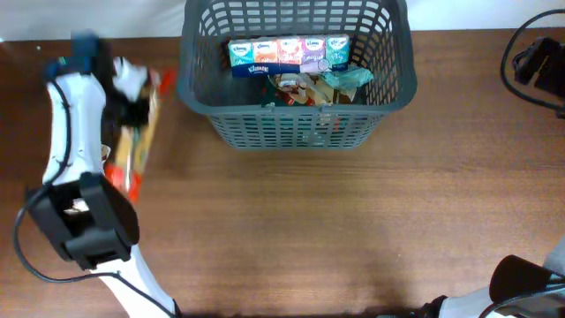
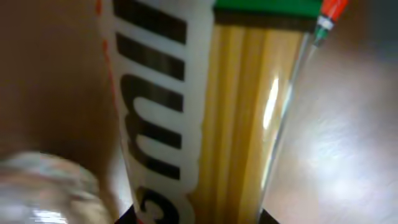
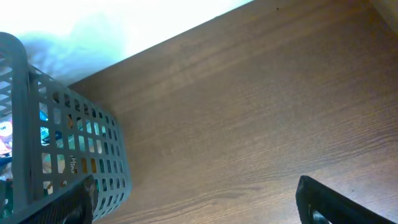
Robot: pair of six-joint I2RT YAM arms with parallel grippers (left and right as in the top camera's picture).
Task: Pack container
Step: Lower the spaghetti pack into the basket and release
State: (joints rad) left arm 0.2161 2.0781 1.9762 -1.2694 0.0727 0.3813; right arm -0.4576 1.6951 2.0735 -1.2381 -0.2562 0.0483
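Observation:
The container (image 1: pixel 291 128) is a dark grey slotted basket at the table's back middle. It holds a row of tissue packs (image 1: pixel 289 53) and some snack packets (image 1: pixel 309 87). At the left, a long packet of spaghetti (image 1: pixel 141 146) is held above the table in my left gripper (image 1: pixel 132 102). In the left wrist view the spaghetti packet (image 2: pixel 230 124) fills the space between the jaws, and the left gripper (image 2: pixel 198 219) is shut on it. My right gripper (image 3: pixel 199 211) stands open over bare wood, with the container (image 3: pixel 74 149) to its left.
A black device with a cable (image 1: pixel 538 62) sits at the far right edge. The right arm's base (image 1: pixel 530 291) is at the bottom right corner. Brown wood table (image 1: pixel 353 221) spreads in front of the basket.

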